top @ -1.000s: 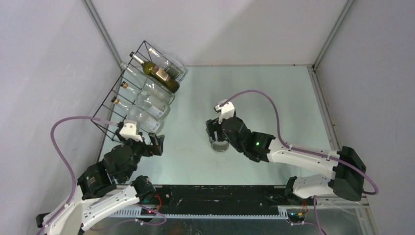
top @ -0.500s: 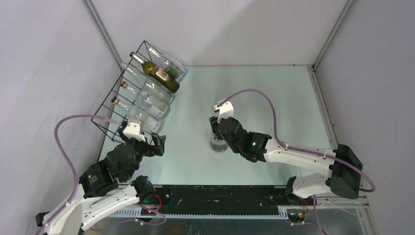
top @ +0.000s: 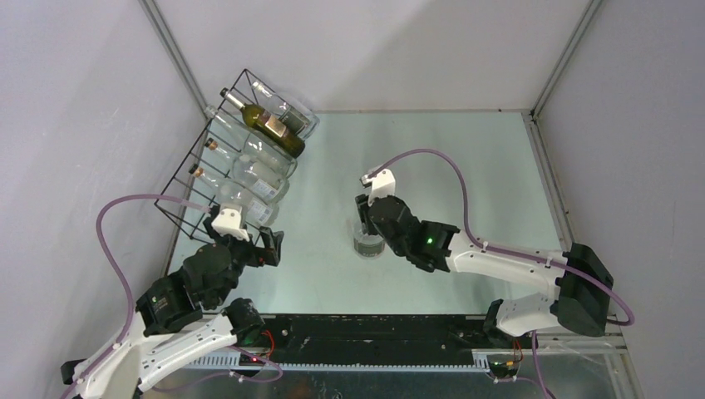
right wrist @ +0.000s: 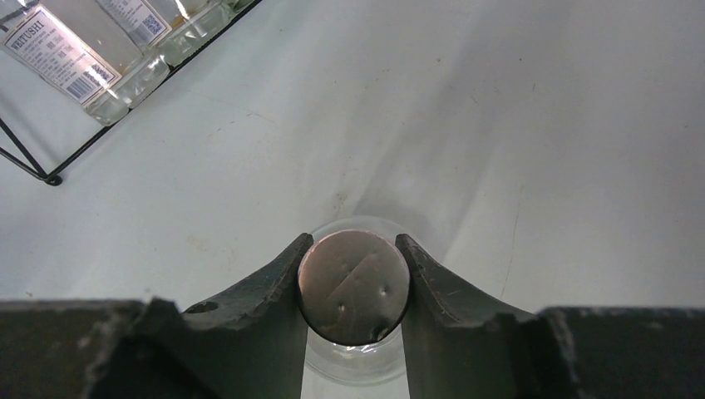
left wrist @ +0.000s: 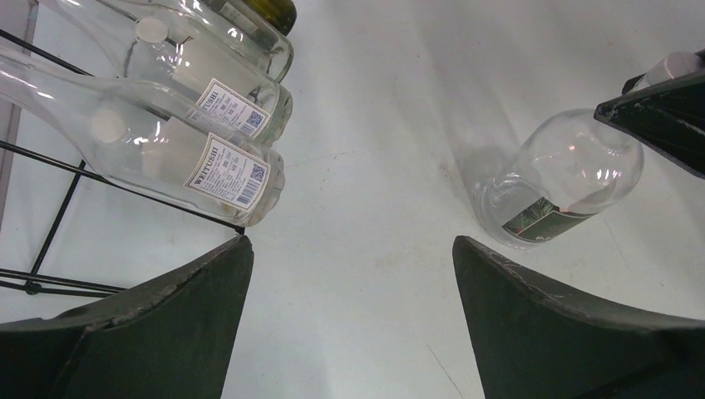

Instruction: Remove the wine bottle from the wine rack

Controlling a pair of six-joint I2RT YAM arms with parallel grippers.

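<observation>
At the far left of the table [top: 465, 166] stands the wine rack [top: 180, 166], a black wire frame with its open cells facing the arms. A dark green wine bottle [top: 268, 123] with a gold label lies across the rack's far top, among clear bottles. Several labelled clear bottles [left wrist: 199, 170] lie in the cells nearer the arms, their bases poking out past the wires.

The left hand [left wrist: 351, 249] hangs just in front of the rack's near corner. Its fingers are spread wide and hold nothing, and the nearest clear bottle's base is a little ahead and to its left.

Toward the middle of the table, well apart from the rack, an upright clear bottle [top: 368, 243] with a dark label stands on its base. The right hand [right wrist: 353, 249] reaches in to it from the side. Its two fingers are drawn in against either side of the round cap [right wrist: 353, 291] and pinch it.

The step in hand looks like the handling of a bottle already off the rack. Whether the right hand means to steady it or carry it aside cannot be told.

If the green bottle is the one wanted, the removal itself is not yet done. The next reach would call for the open left hand to line up with a bottle's body. It would then close round the bottle and draw it straight out along its own axis, so that it neither snags the wires nor rolls its neighbours.
</observation>
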